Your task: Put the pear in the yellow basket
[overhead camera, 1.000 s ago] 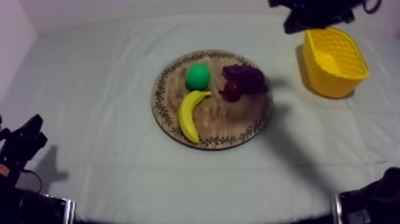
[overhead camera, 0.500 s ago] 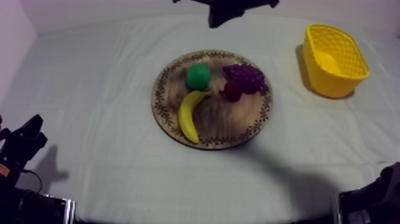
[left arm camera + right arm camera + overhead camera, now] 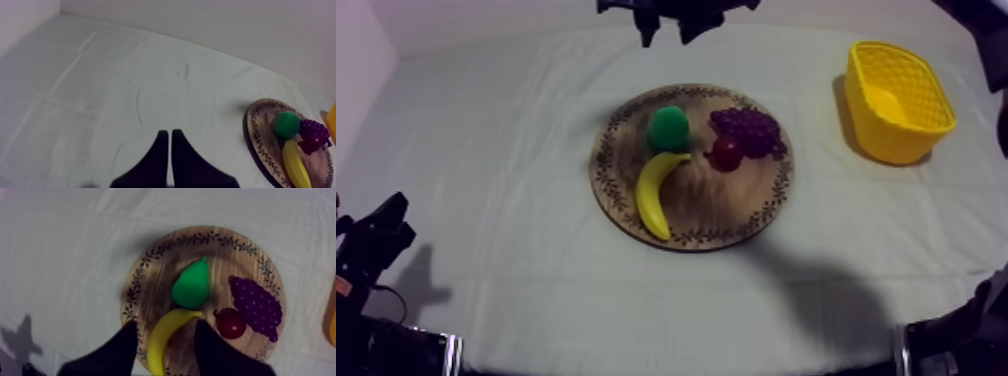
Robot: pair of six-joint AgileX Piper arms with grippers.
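Pear (image 3: 668, 128) is seen untouched on the board (image 3: 736, 205), beside the banana (image 3: 654, 190). Within 1 second the right gripper (image 3: 669, 25) has been swung from above the basket (image 3: 896, 100) to the board's far edge, fingers spread wide and empty. The left gripper (image 3: 167, 150) is parked, pinched together. A descent onto the pear is judged next.

The pear (image 3: 191, 285) is green, the banana (image 3: 162, 335) and basket (image 3: 884, 140) yellow, the grapes (image 3: 256, 305) purple, the board (image 3: 155, 295) brown with a leafy rim.
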